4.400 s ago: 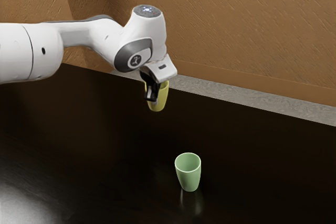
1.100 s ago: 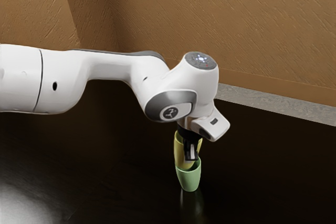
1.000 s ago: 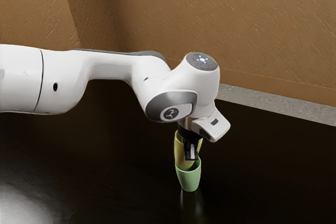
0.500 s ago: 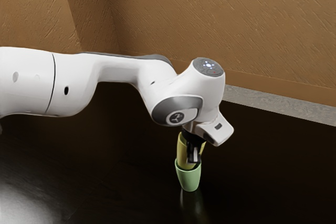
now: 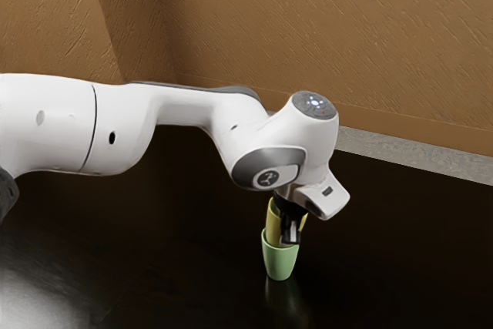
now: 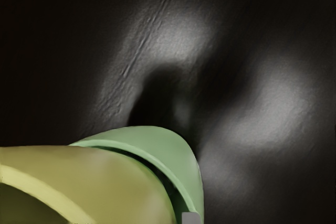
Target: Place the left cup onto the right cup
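Dark glossy table beneath brown walls is bearing the green cup, sitting directly under the black gripper, which is pinching the yellow cup by its rim, base already nested inside; lowering straight and letting go gently is looking wisest

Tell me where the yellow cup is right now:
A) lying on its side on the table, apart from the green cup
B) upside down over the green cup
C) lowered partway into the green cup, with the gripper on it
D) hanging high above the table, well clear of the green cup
C: the yellow cup has its lower part inside the green cup, and the gripper is closed on its rim.
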`<state>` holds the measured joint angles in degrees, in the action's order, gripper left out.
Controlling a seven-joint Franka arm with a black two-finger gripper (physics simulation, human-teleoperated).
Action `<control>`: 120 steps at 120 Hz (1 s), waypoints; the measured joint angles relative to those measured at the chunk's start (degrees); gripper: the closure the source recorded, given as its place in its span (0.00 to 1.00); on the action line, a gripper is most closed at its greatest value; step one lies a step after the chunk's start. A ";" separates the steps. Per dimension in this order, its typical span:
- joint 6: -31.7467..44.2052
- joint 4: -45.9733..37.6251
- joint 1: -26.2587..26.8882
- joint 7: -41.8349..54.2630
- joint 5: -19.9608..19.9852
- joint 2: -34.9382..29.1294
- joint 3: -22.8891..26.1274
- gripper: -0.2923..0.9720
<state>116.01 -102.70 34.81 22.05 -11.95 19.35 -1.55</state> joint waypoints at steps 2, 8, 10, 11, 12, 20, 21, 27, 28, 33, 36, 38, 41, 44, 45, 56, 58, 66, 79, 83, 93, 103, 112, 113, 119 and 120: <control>0.02 0.03 0.02 0.03 0.03 0.10 0.00 0.85; 0.09 0.07 0.03 0.11 0.11 0.29 0.00 0.85; 0.12 0.08 0.02 0.13 0.15 0.34 0.00 0.85; 0.13 0.08 0.01 0.14 0.16 0.36 0.00 0.85; 0.14 0.09 0.02 0.15 0.18 0.37 0.00 0.84; 0.13 0.10 0.02 0.42 0.50 0.44 -0.02 0.75; 0.13 0.10 0.02 0.46 0.55 0.46 -0.03 0.73; 0.12 0.11 0.00 0.69 0.80 0.49 -0.08 0.64; 0.12 0.11 -0.02 0.73 0.84 0.48 -0.09 0.63; 0.11 0.11 -0.06 0.90 1.05 0.43 -0.10 0.56; 0.11 0.11 -0.08 1.00 1.21 0.36 -0.11 0.52; 0.11 0.11 -0.08 1.06 1.31 0.30 -0.11 0.50; 0.11 0.11 -0.09 1.16 1.44 0.21 -0.11 0.47; 0.11 0.11 -0.09 1.25 1.54 0.09 -0.11 0.44; 0.10 0.11 -0.09 1.27 1.57 0.03 -0.11 0.43; 0.10 0.07 -0.09 1.57 1.84 -0.40 -0.18 0.36; 0.10 0.06 -0.10 1.61 1.88 -0.47 -0.18 0.35; 0.10 0.03 -0.04 1.80 1.97 -0.69 -0.20 0.32; 0.09 0.02 -0.01 2.05 2.05 -0.98 -0.20 0.28; 0.08 0.02 -0.01 2.12 2.06 -1.04 -0.20 0.28; 0.05 0.02 -0.01 2.28 2.06 -1.10 -0.20 0.26; 0.02 0.02 0.00 2.42 2.04 -1.18 -0.25 0.25; -0.07 0.02 -0.04 2.54 2.05 -1.23 -0.28 0.25; -0.08 0.02 -0.05 2.55 2.05 -1.24 -0.28 0.25; -0.17 0.02 -0.08 2.62 2.04 -1.39 -0.29 0.24; -0.18 0.02 -0.08 2.63 2.04 -1.43 -0.29 0.24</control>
<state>115.83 -102.68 34.73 24.68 -9.91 17.92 -1.84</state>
